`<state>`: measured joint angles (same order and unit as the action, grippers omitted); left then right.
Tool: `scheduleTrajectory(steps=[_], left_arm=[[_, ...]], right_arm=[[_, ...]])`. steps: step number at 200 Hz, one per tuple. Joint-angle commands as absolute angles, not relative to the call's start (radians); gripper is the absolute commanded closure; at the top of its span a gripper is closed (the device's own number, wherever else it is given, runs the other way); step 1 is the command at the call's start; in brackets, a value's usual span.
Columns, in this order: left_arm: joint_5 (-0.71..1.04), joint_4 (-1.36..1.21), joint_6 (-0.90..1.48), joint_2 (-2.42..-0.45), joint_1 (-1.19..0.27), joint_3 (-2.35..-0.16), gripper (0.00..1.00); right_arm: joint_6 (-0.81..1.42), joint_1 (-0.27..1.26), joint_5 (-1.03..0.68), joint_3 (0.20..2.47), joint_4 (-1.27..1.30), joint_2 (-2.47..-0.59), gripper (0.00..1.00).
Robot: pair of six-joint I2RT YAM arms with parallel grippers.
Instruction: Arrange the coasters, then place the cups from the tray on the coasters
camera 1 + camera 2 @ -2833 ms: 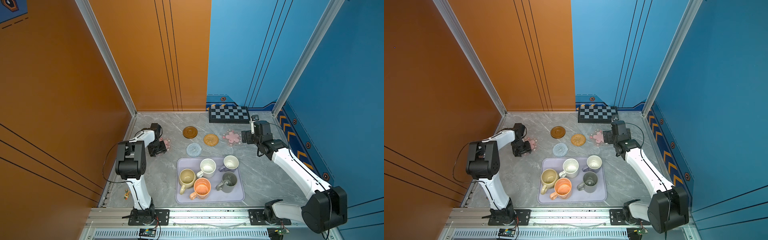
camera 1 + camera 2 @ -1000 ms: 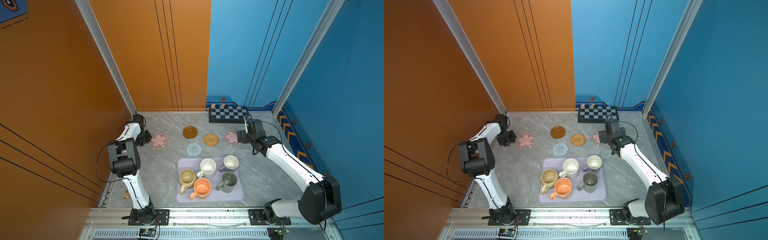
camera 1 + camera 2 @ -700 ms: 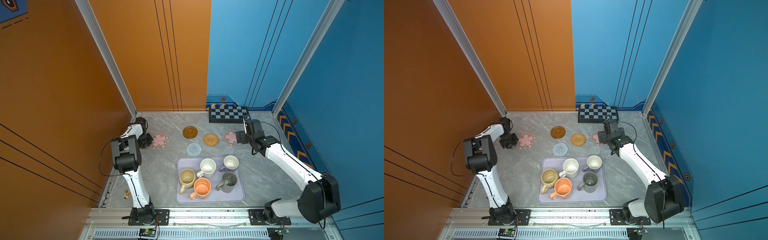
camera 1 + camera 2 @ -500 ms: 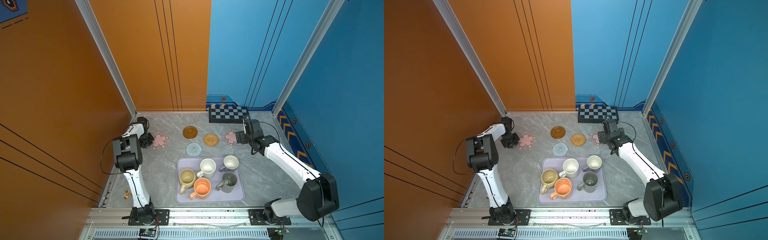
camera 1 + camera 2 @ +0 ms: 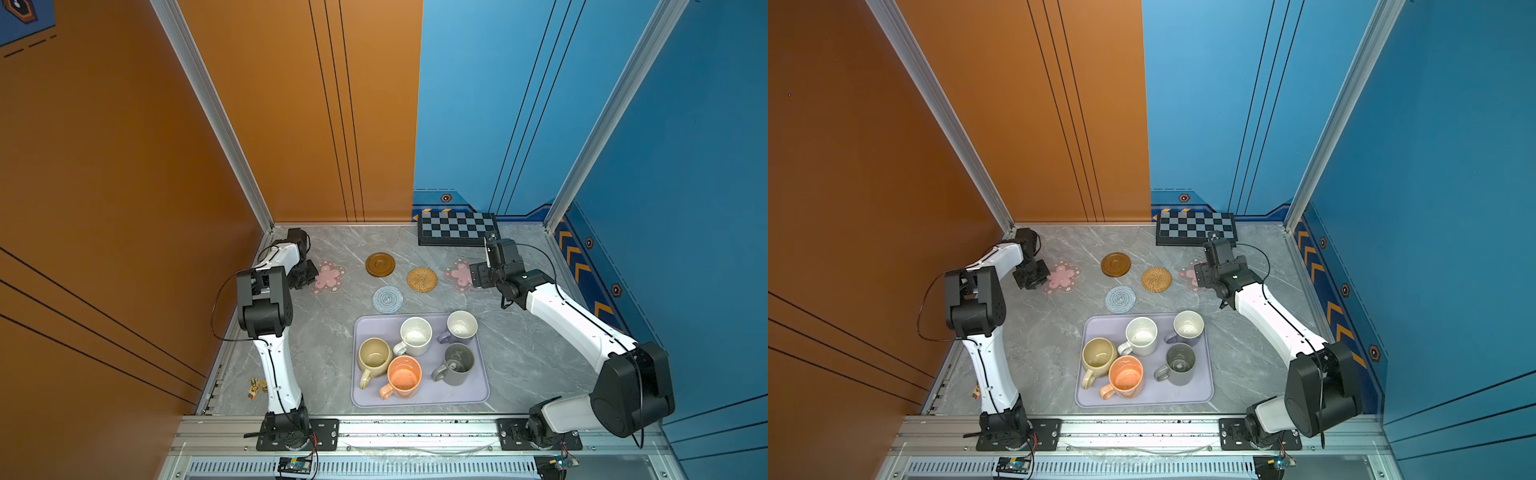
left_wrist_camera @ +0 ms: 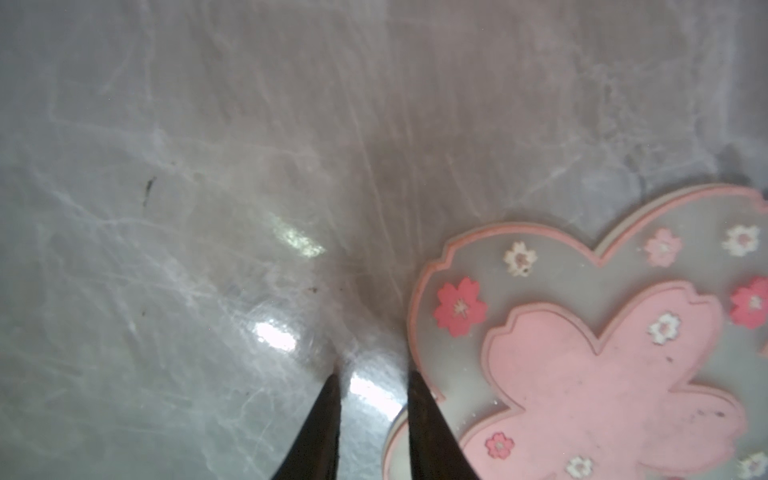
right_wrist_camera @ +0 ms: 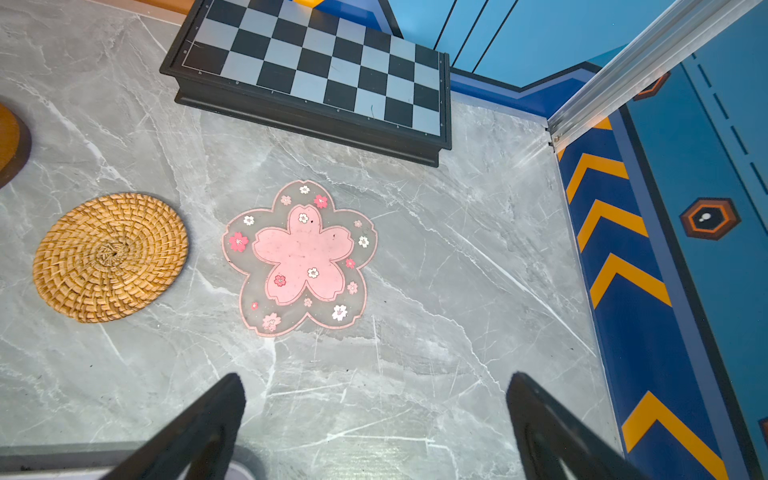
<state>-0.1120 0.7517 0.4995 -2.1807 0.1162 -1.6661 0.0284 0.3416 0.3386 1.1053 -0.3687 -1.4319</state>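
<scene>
left wrist view cuts off the pink flower coaster [image 6: 602, 374]; left gripper [image 6: 374, 374] narrowly parted at its scalloped edge; right gripper [image 7: 376, 376] spread wide, empty.

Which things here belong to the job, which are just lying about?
Job: left pink flower coaster, right pink flower coaster, wooden disc, rattan coaster, crocheted coaster, beige mug, white mug, orange mug, lavender mug, grey mug, tray.
Lying about: checkerboard, small object.
</scene>
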Motion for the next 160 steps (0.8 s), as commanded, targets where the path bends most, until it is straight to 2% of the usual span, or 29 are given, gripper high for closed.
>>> scheduleTrajectory(steps=[1,82,160], left_arm=[[-0.098,0.767,0.511,-2.238,0.107,-1.675,0.71],[-0.092,0.767,0.533,-2.220,0.087,-1.658,0.70],[-0.146,0.770,0.507,-1.953,0.092,-1.627,0.62]], right_arm=[[0.025,0.351,0.357,1.126,-0.397,-1.438,0.00],[0.029,0.358,0.354,1.127,-0.397,-1.432,0.00],[0.069,0.384,0.315,1.148,-0.400,-1.447,0.00]])
